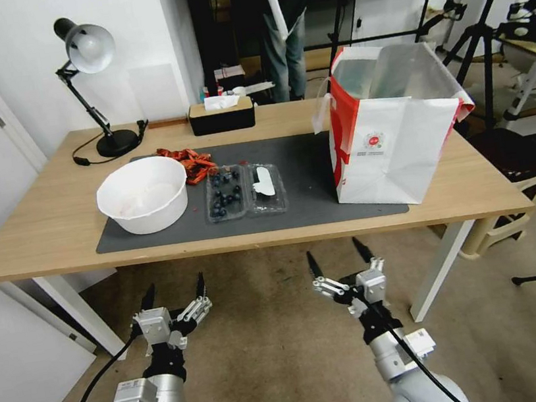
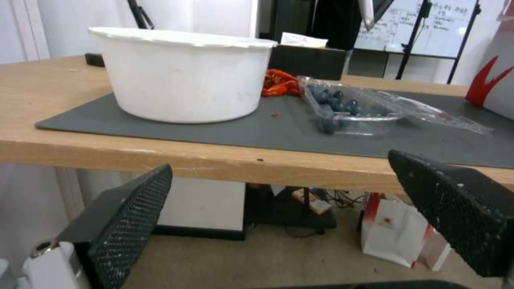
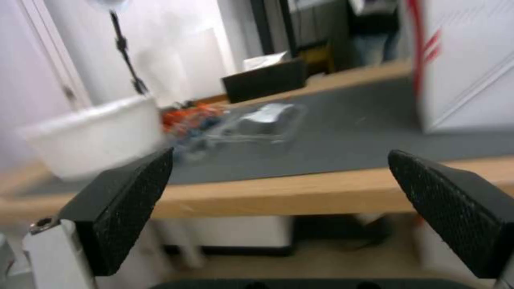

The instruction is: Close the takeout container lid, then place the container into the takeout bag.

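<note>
My left gripper [image 1: 174, 292] hangs in front of the table's near edge, over the carpet, fingers spread apart w/ nothing between them. My right gripper [image 1: 336, 258] sits beside it at about the same height, also spread wide and empty. Both are well short of the tabletop.

The takeout container [image 1: 243, 191] lies open and flat on the grey mat [image 1: 315, 161], ahead of both grippers, roughly between them. The berry half is toward my left, next to the white bowl [image 1: 143, 194]. The lid [image 1: 265, 188] is folded out toward my right, white label facing up. In the left wrist view the container [image 2: 348, 110] is just right of the bowl [image 2: 182, 74], w/ the lid [image 2: 433, 114] lying low on the mat. The takeout bag [image 1: 390, 124] stands upright at the mat's right end, mouth open, well apart from the container.

The wooden table [image 1: 51, 218] also holds a black desk lamp [image 1: 92, 86] at back left, a black tissue box [image 1: 221, 115] at back centre, and a pile of red food scraps [image 1: 188, 161] behind the bowl. Tripods and stands crowd the room behind.

The right wrist view is smeared: the container [image 3: 257, 124] is a pale blur, berries hard to pick out. The bag [image 3: 466, 64] is cut off at that view's edge.
</note>
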